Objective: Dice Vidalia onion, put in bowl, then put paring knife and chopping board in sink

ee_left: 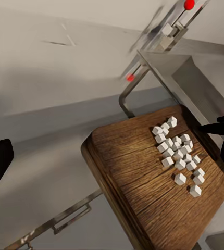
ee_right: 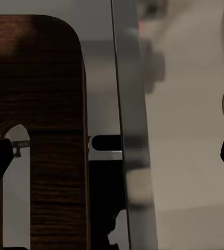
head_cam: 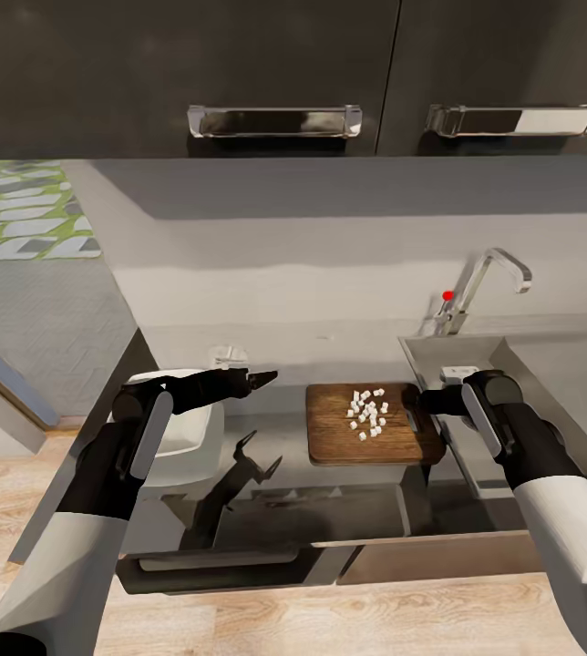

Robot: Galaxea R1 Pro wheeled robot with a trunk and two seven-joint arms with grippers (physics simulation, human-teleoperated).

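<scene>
Diced onion (head_cam: 367, 413) is seen piled on the chopping board (head_cam: 330, 442) on the countertop (head_cam: 275, 437), beside the sink (head_cam: 549, 374); bowl (head_cam: 189, 437) under left arm. Left gripper (head_cam: 262, 380) held apart, empty; right gripper (head_cam: 428, 401) at board's handle end, closure cannot be told

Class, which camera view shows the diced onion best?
The left wrist view: the diced onion lies close, single white cubes distinct on the chopping board. The head view shows it as small specks; the right wrist view gives just the board's handle end.
</scene>
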